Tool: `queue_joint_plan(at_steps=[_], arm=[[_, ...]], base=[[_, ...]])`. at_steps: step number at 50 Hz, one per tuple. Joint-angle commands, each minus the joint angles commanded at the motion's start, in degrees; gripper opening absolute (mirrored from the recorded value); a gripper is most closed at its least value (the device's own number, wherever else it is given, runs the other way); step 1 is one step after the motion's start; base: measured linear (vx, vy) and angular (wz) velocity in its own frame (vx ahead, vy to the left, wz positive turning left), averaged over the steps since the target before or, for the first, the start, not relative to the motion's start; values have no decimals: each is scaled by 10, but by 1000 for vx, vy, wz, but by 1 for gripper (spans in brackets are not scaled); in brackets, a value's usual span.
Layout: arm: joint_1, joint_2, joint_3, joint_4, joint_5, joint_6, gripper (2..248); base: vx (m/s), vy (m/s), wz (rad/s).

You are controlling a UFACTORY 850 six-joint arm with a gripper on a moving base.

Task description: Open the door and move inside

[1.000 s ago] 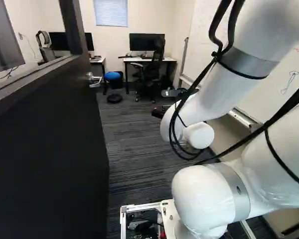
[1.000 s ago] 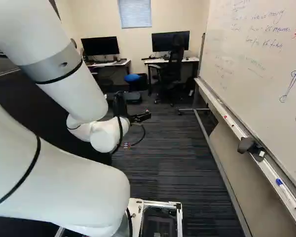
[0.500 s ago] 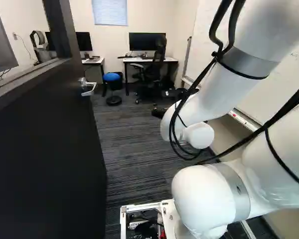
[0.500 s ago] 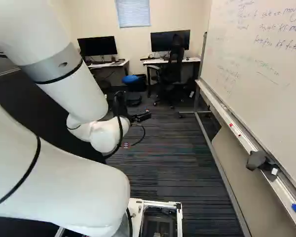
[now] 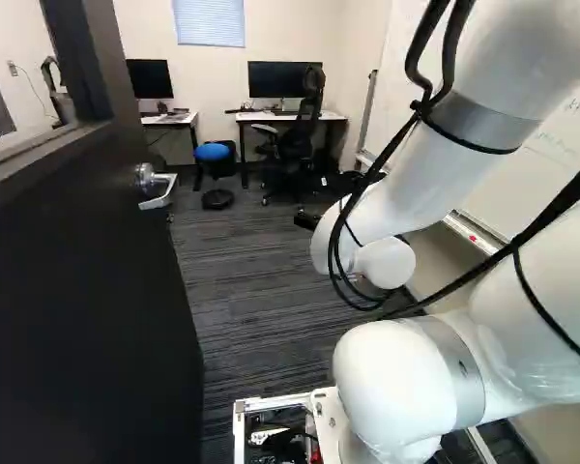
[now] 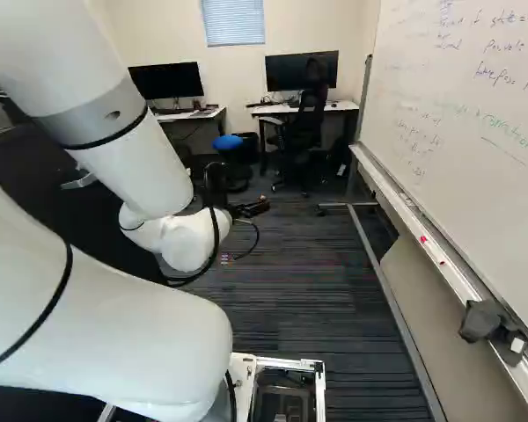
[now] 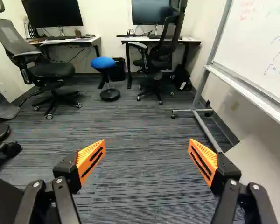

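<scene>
Striped grey carpet (image 5: 261,314) runs to two desks (image 7: 161,40) at the far wall (image 5: 290,29), the black door (image 5: 87,300) with its lever handle (image 5: 157,200) stands open at the left base view's left, and the gripper (image 6: 259,207) holds its jaws wide apart.

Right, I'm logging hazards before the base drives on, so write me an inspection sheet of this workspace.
Surface: dark striped carpet.
Job's things: door standing open; its lever handle has nothing on it.
Clutter: dark object on the whiteboard's tray.
Gripper: open, holding nothing.
Cables: black cables strapped along the arm, some looping out from it; possible snag risk.
Surroundings: two desks with monitors, office chairs, blue-topped stool, whiteboard alongside.
</scene>
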Motion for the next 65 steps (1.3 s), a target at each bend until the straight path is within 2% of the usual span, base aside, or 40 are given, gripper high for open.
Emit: queue_joint_plan(at_steps=[65], arm=[[0,0,0,0,0,0,247]], base=[[215,1,-17]])
